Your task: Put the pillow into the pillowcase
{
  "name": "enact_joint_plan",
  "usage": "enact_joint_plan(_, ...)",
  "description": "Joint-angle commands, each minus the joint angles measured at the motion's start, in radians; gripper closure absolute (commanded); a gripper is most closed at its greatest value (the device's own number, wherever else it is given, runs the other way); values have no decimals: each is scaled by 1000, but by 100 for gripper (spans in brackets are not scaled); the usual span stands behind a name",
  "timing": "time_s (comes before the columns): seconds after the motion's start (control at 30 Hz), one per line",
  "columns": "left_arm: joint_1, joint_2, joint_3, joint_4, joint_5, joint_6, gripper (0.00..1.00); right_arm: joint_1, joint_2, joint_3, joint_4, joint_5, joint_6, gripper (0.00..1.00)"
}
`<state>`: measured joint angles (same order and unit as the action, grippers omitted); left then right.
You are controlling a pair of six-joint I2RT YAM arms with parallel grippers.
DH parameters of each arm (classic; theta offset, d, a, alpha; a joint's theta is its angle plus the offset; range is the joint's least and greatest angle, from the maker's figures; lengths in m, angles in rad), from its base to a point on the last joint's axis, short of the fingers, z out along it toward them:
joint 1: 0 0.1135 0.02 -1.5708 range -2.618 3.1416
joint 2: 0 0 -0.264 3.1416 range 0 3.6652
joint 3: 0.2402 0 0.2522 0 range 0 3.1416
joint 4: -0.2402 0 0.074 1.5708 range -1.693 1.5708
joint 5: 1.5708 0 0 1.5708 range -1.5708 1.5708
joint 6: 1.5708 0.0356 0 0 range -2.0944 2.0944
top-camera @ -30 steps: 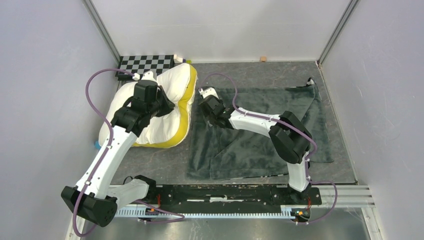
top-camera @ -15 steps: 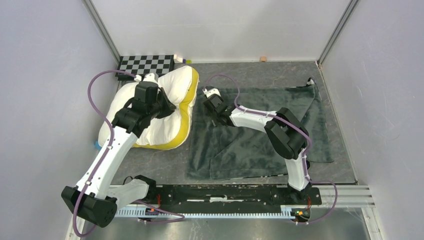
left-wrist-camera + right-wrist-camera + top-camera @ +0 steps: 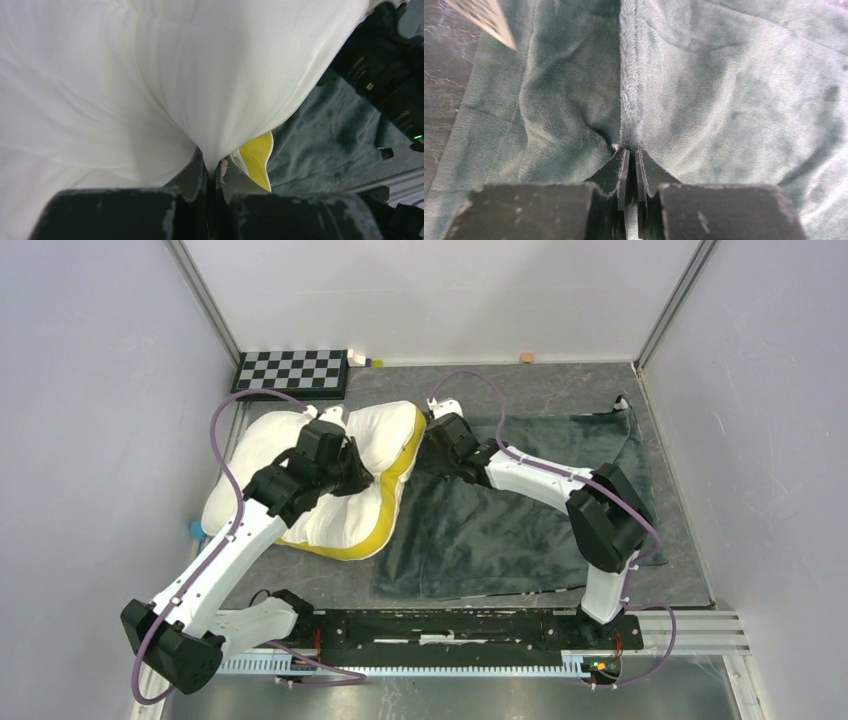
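Judging from how things lie, the task is at an early stage: both cloths are gripped, but nothing is inside anything yet. The pillow (image 3: 262, 455) sits wholly outside the pillowcase (image 3: 520, 530), on the table (image 3: 560, 390) just beside the pillowcase's left edge. Its yellow-banded side is turned toward that edge, touching it or nearly so (the overhead view does not let me tell which). The left gripper (image 3: 210, 167) has its fingers pressed together on a pinched-up fold of the pillow's white cover, close to the yellow band, so the pillow is in hand. The right gripper (image 3: 630, 152) is at the pillowcase's far left corner, its fingers all but closed on a ridge of grey-green plush that runs straight into the narrow slot between them; I take that for a pinch on the top layer. The pillowcase lies spread flat, plush face up, with a fold across its near left part. Whether the pinched layer is the lip of the mouth I cannot tell, and no open mouth shows anywhere along the pillowcase's left edge. Left to do, by my reckoning: lift that layer to open a gap, feed the pillow's yellow-banded end in from the pillowcase's left side, then work the plump bulk fully in. The pillow's thickness against so slack an opening looks like the hard part.
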<state>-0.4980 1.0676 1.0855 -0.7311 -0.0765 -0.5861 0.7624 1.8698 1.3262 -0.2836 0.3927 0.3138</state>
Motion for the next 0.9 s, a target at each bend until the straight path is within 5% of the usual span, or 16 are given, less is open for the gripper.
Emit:
enact_joint_plan(0.0,-67,-25,2,61,1,-2,98,-22,-104,-30,36,1,25,94)
enact_joint_plan(0.57,-207,157,-133,140,-23,-42,98,-61,-314,-249,165,-23,-47,100)
enact_joint_plan(0.87,-293,262,33,71,-62,2,98,-36,-395,-311,235,-131,-131,100)
